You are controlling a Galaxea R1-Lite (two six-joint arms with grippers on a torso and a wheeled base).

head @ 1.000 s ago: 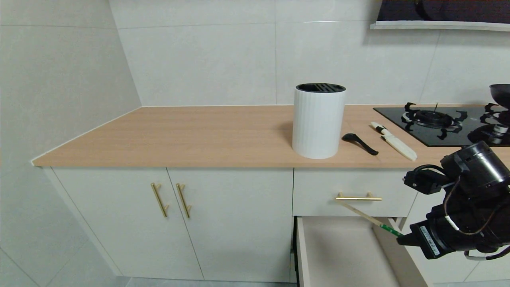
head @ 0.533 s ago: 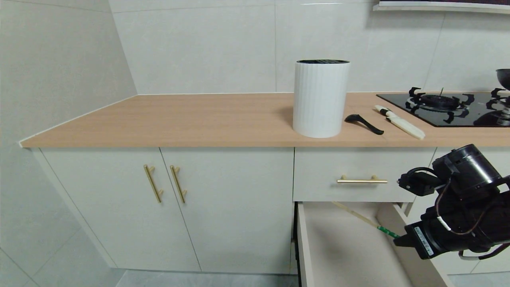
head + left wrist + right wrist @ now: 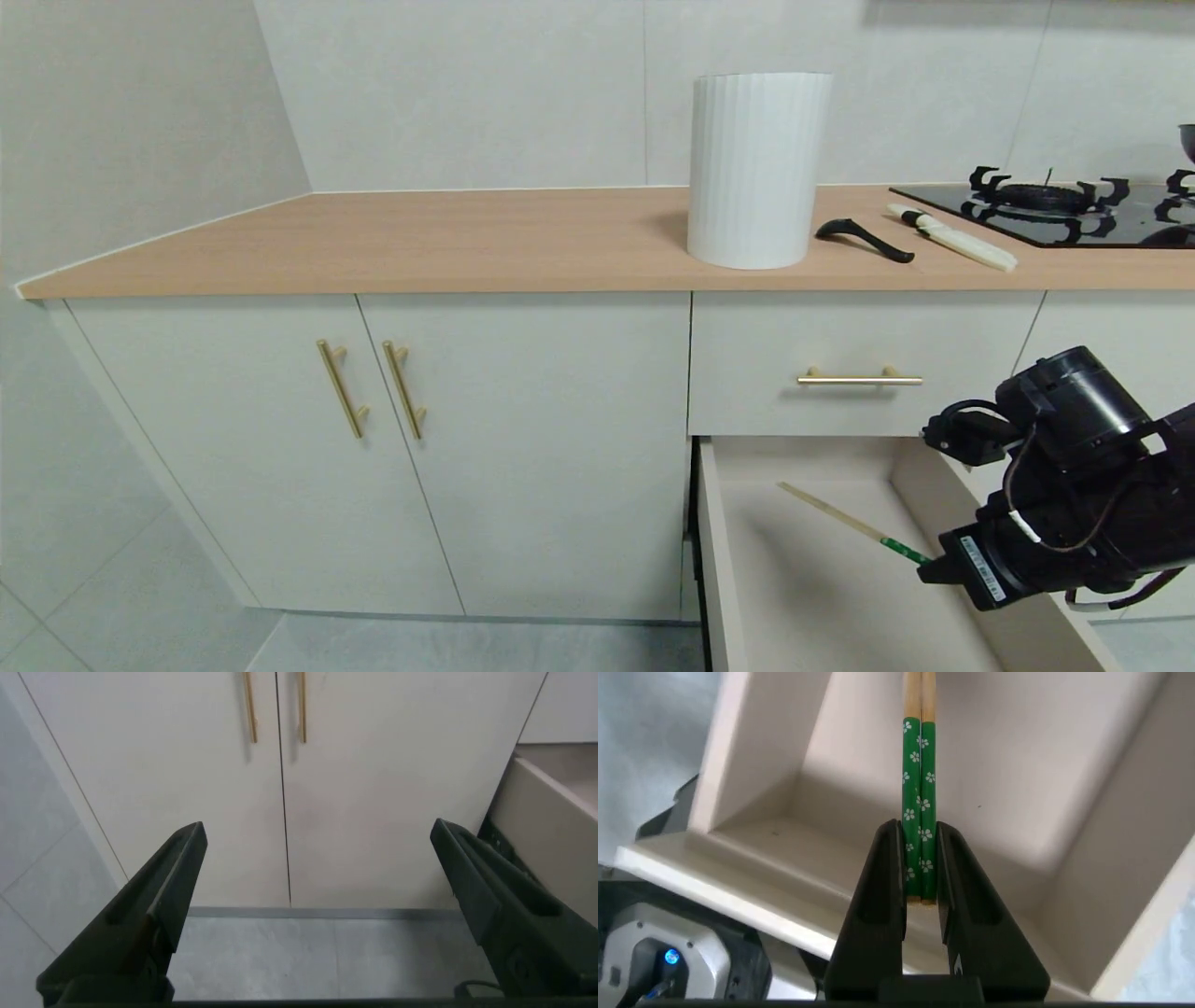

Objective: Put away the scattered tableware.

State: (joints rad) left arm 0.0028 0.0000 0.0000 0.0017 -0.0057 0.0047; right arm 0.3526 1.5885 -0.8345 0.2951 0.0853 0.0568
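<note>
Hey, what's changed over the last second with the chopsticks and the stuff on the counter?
The head camera has dropped, so the whole view shifted. Measured against the upper drawer handle, the chopsticks in the right pincer have come down, and their tips are now inside the open drawer. The pincer stays shut on them. The white knife block, black spoon and knife are unmoved.

Chopsticks: wooden pair, green flowered ends, slanting over the open drawer.
Spoon: black, flat on the tabletop.
Knife: cream, flat, just beside the spoon.
</note>
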